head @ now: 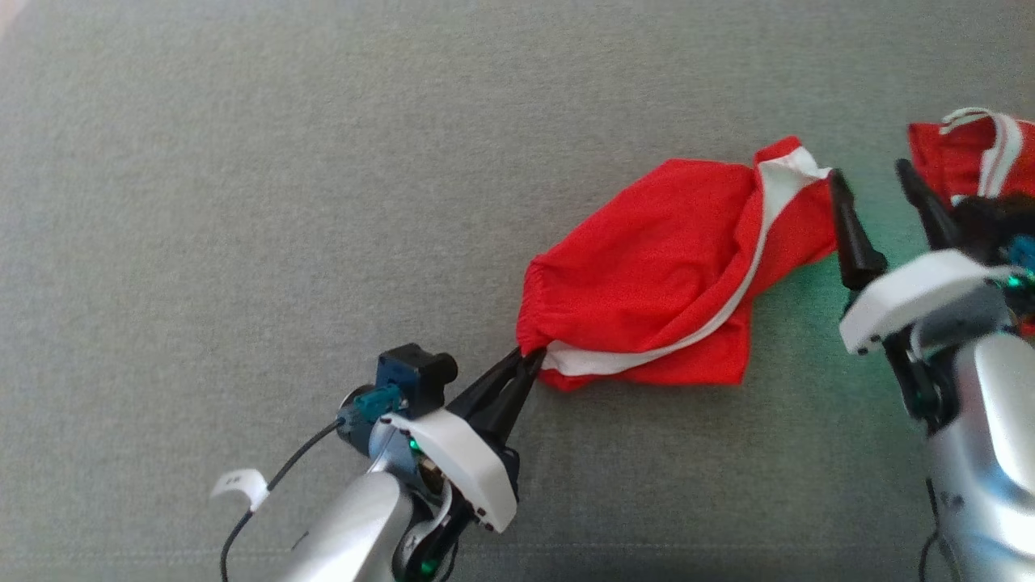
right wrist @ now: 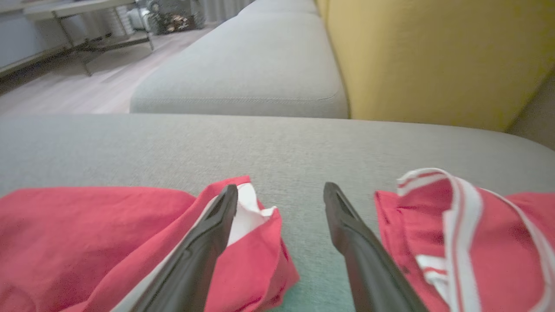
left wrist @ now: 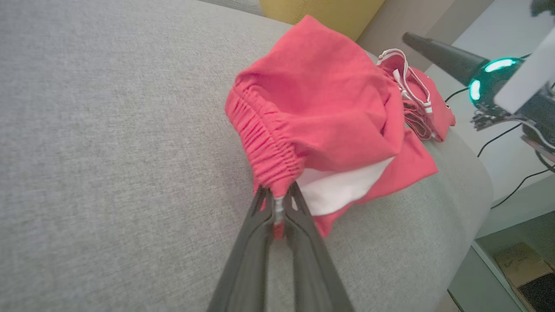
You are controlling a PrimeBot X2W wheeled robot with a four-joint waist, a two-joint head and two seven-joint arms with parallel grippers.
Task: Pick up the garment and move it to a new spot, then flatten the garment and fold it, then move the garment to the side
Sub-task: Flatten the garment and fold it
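The garment (head: 663, 275) is a pair of red shorts with a white side stripe, lying crumpled on the grey cushion (head: 323, 162). My left gripper (head: 530, 362) is shut on the gathered waistband corner at its lower left. In the left wrist view the elastic waistband (left wrist: 271, 147) is pinched between the left gripper (left wrist: 277, 201) tips. My right gripper (head: 873, 179) stands open just right of the garment's far end. In the right wrist view the right gripper (right wrist: 281, 193) has its left finger (right wrist: 212, 229) over the garment's white-striped edge (right wrist: 247, 208), with nothing held.
A second red piece with white striped trim (head: 974, 153) lies at the right, beside my right gripper, also seen as a red striped piece (right wrist: 455, 234). A yellow backrest (right wrist: 433, 56) rises behind the cushion. The cushion's right edge (left wrist: 472, 182) drops off to the floor.
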